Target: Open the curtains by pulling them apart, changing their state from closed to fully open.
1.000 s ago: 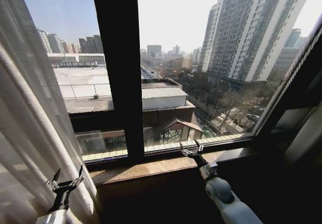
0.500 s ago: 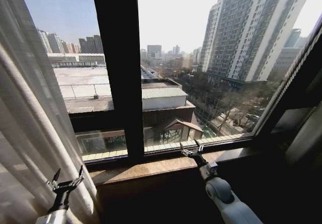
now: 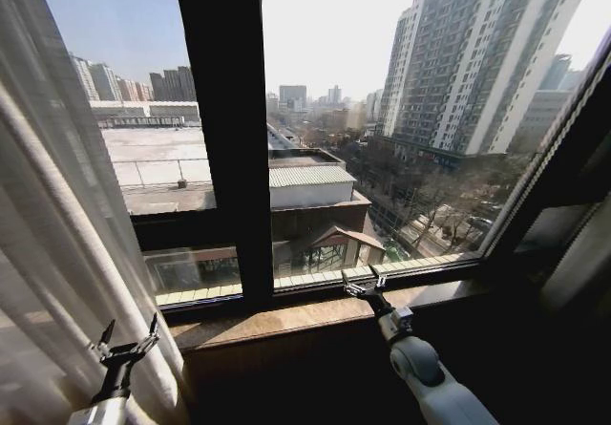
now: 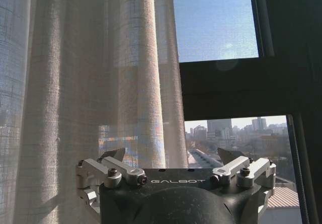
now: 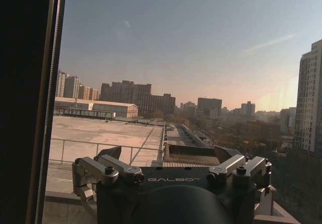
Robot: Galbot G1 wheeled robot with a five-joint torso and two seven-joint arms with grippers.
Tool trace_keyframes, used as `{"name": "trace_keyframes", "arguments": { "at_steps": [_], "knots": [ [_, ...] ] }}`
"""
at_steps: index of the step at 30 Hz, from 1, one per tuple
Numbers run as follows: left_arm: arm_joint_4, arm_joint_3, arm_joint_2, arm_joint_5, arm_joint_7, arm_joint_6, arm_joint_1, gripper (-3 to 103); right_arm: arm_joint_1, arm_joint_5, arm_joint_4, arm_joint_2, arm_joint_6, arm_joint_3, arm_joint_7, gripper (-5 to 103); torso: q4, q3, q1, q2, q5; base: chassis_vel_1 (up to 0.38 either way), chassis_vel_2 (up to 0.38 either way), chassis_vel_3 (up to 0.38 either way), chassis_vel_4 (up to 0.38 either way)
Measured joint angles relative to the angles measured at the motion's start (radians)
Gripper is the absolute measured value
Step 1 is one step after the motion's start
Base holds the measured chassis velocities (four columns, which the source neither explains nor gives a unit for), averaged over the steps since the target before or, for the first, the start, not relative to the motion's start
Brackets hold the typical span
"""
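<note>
At the window, we find the sheer white curtain point(image 3: 57, 253) gathered to the left side, with the glass beside it uncovered.

We note the left gripper point(image 3: 126, 343) low in front of the curtain's pleated folds, fingers spread and clasping no fabric; contact with the cloth cannot be confirmed. The right gripper point(image 3: 364, 285) sits just above the stone window sill point(image 3: 286, 318), near the dark window frame point(image 3: 224, 129), its fingers likewise spread and empty. At the far right edge a pale strip appears, possibly another panel; we cannot tell.
</note>
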Motion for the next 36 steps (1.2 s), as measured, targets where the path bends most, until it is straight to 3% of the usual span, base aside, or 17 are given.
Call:
{"name": "trace_keyframes", "arguments": {
  "at_steps": [36],
  "knots": [
    [0.0, 0.0, 0.0, 0.0, 0.0, 0.0, 0.0, 100, 0.0, 0.0, 0.0, 0.0, 0.0, 0.0, 0.0, 100, 0.0, 0.0, 0.0, 0.0, 0.0, 0.0, 0.0, 0.0, 0.0]
  ]
}}
